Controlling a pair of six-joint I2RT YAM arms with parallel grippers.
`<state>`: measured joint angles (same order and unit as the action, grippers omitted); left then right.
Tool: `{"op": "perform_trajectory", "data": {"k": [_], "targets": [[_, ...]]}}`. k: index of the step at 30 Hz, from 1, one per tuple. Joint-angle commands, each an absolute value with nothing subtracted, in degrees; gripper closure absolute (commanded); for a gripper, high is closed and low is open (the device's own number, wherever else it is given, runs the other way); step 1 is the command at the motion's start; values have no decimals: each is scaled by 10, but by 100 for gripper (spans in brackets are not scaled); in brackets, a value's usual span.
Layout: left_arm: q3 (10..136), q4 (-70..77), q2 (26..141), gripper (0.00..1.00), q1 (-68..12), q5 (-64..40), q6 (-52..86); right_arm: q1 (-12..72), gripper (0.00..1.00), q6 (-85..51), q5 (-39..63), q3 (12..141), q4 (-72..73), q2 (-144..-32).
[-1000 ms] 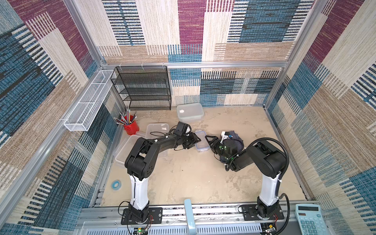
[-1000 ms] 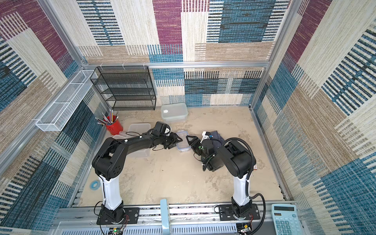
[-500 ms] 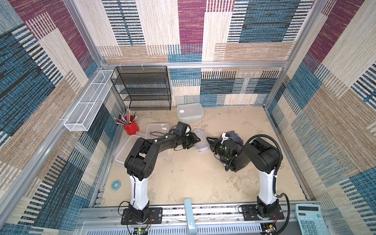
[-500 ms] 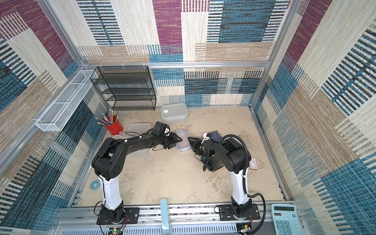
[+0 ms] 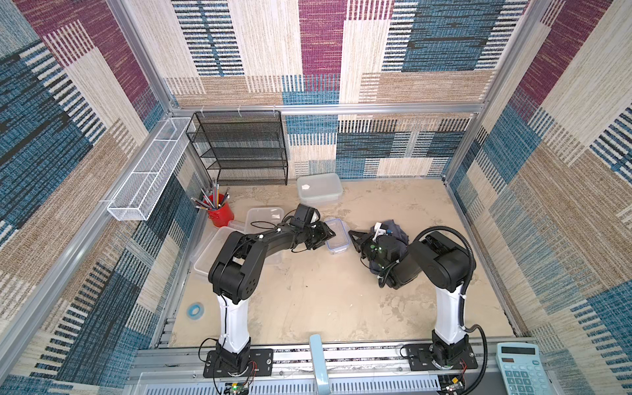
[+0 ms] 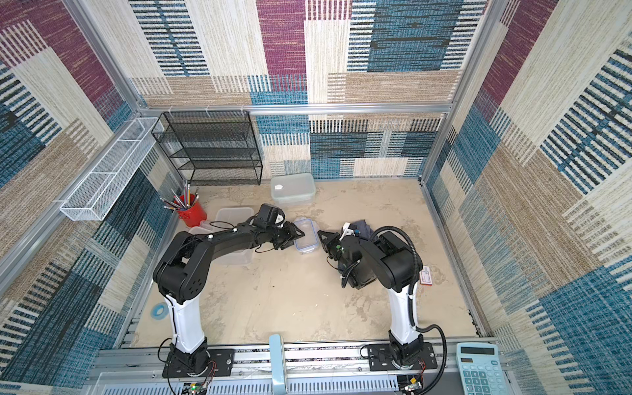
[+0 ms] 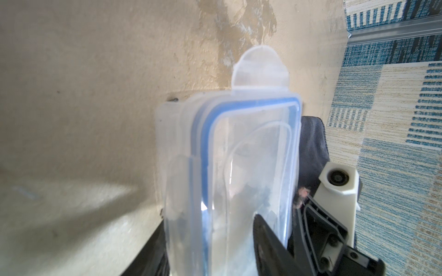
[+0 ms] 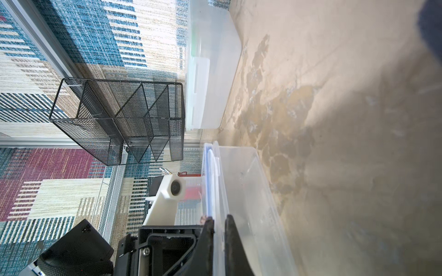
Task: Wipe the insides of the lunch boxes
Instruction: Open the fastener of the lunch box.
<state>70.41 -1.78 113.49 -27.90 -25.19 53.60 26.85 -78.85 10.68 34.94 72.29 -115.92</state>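
Blue-rimmed small lunch box [image 5: 337, 236] gripped by left claw [image 5: 327, 238], right claw [image 8: 216, 221] pinching its edge

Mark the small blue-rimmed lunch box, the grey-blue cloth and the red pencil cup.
small lunch box [image 5: 337, 236]: in a top view, middle of its lid.
grey-blue cloth [image 5: 399, 232]: in a top view, its exposed fold.
red cup [image 5: 222, 216]: in a top view, its outer wall.

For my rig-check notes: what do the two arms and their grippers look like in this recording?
Both are black with white base links on black mounting plates. The left arm carries thin black wires; the right arm a thick corrugated black hose. Each wrist bears a white camera mount; the jaws are black and tapered.
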Motion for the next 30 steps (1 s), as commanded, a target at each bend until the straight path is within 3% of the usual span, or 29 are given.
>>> {"op": "perform_trajectory", "data": {"k": [1,6,13,16,22,30], "targets": [[705,-99,1145,47,-286,-246,512,275,88,-773,192,351,819,-1135],[718,-122,1147,47,-281,-236,494,277,70,-717,179,357,710,-1094],[754,-161,1163,46,-266,-240,459,277,15,-661,162,370,564,-1049],[774,-185,1165,40,-260,-236,435,277,3,-640,150,368,516,-1026],[803,-216,1148,12,-251,-219,400,277,1,-583,116,377,401,-961],[829,-242,1114,9,-251,-185,363,277,1,-513,54,397,259,-875]]}}
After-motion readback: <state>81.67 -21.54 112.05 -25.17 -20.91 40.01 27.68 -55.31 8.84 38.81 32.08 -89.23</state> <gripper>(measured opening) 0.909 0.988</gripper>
